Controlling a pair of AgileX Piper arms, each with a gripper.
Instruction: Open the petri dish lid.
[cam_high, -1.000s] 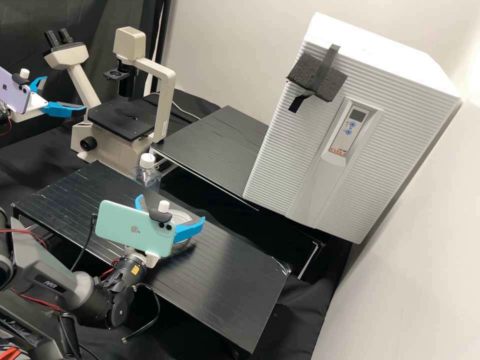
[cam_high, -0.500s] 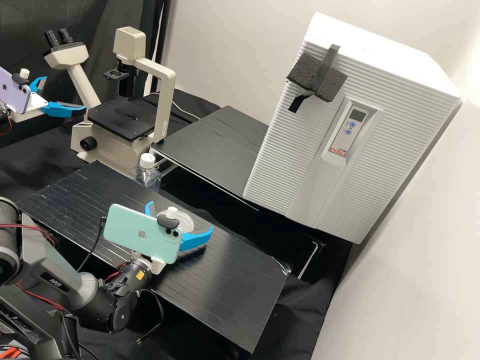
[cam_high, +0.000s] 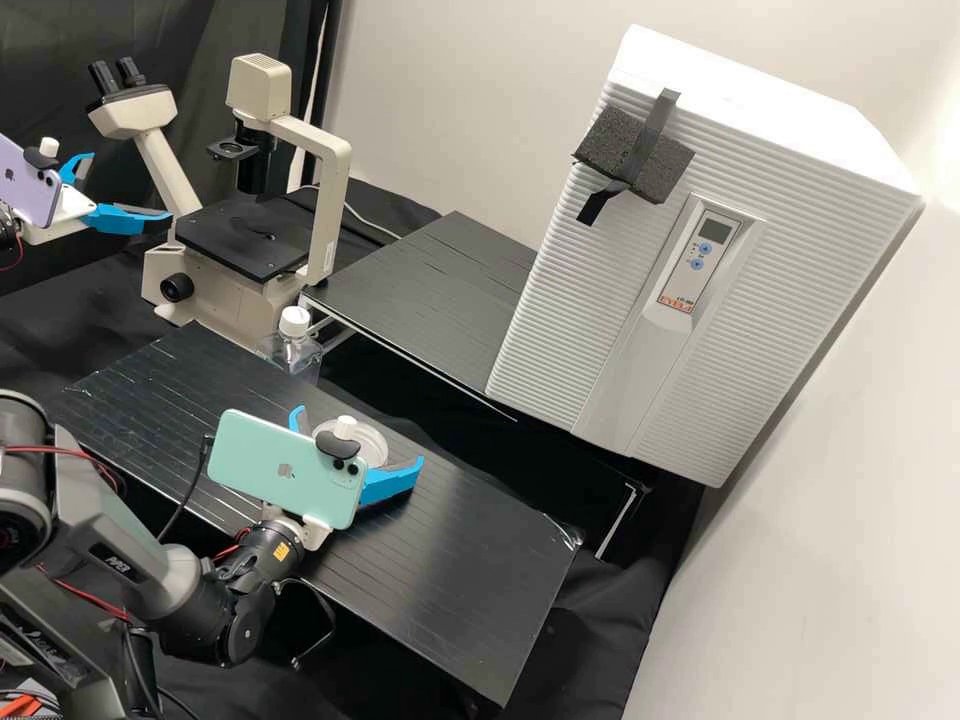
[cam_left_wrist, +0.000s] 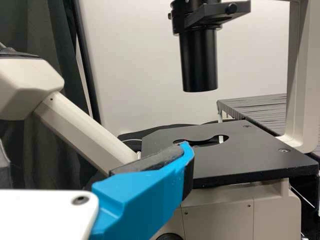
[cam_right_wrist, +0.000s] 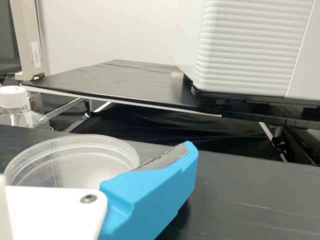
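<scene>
So the petri dish is a clear, colourless, round and shallow one, see-through enough that you get the dark surface through it. It's lying flat on the black bench, near the far long edge and roughly midway along. Rim looks doubled up, but honestly can't tell if the lid's on.

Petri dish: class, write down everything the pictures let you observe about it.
The petri dish is round, shallow and see-through, apparently clear plastic, with a thin rim. It lies flat on the black bench, between the open fingers of the right pincer. Whether a finger touches it, or whether its lid is on, I cannot tell.
</scene>
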